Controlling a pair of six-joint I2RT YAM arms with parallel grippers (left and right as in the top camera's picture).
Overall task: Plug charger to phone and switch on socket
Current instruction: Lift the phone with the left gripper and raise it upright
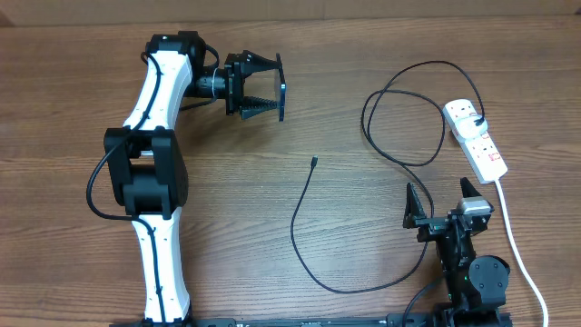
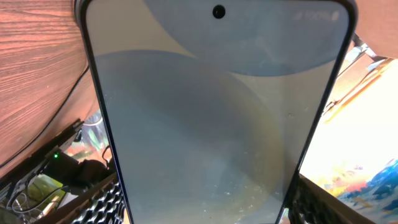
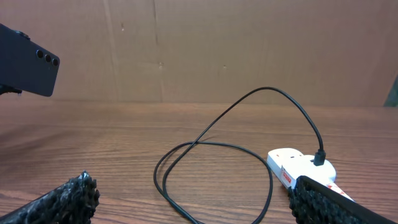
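Note:
My left gripper (image 1: 272, 88) hovers above the table at the upper left, shut on the phone (image 1: 283, 91), which shows edge-on from above. In the left wrist view the phone's pale blue screen (image 2: 217, 124) fills the frame, with the ribbed fingers (image 2: 102, 205) pressing its long sides. The charger (image 1: 293, 222) lies as a thin black cable looping across the table, its small plug tip (image 1: 313, 162) free at the centre and its other end plugged into the white socket (image 1: 475, 138). My right gripper (image 1: 442, 204) stands open near the front right, holding nothing.
A thick white cord (image 1: 513, 236) runs from the socket toward the front edge. In the right wrist view the cable loop (image 3: 273, 89) and the socket (image 3: 298, 163) lie just ahead, with the phone's dark back (image 3: 28, 68) raised at far left. Brown board backs the table.

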